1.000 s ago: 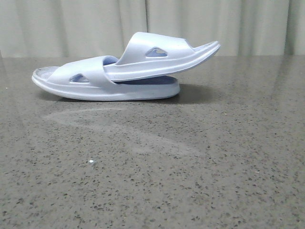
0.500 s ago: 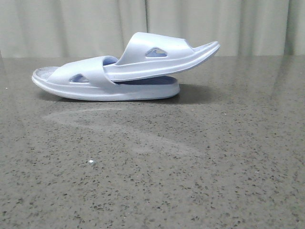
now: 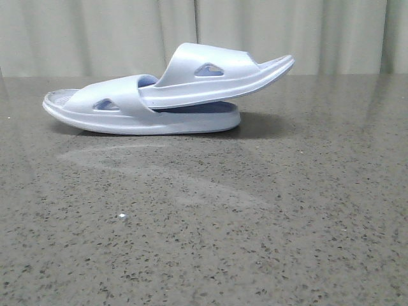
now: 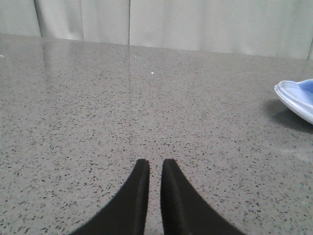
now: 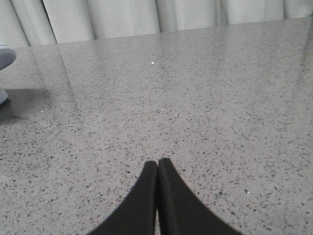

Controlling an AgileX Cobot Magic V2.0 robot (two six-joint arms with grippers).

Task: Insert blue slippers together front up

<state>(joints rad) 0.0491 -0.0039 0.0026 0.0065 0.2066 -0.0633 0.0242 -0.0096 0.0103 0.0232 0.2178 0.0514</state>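
The blue slippers lie at the back of the table in the front view. The lower slipper (image 3: 127, 118) lies flat on its sole. The upper slipper (image 3: 217, 73) has one end pushed under the lower one's strap, and its other end sticks up and to the right. An end of a slipper shows in the left wrist view (image 4: 298, 98) and in the right wrist view (image 5: 6, 56). My left gripper (image 4: 155, 164) is empty over bare table, its fingers nearly together with a thin gap. My right gripper (image 5: 157, 161) is shut and empty over bare table. Neither gripper shows in the front view.
The grey speckled stone table (image 3: 255, 223) reaches back to pale curtains (image 3: 95, 38). A small white speck (image 3: 121, 217) lies on the near part of the table.
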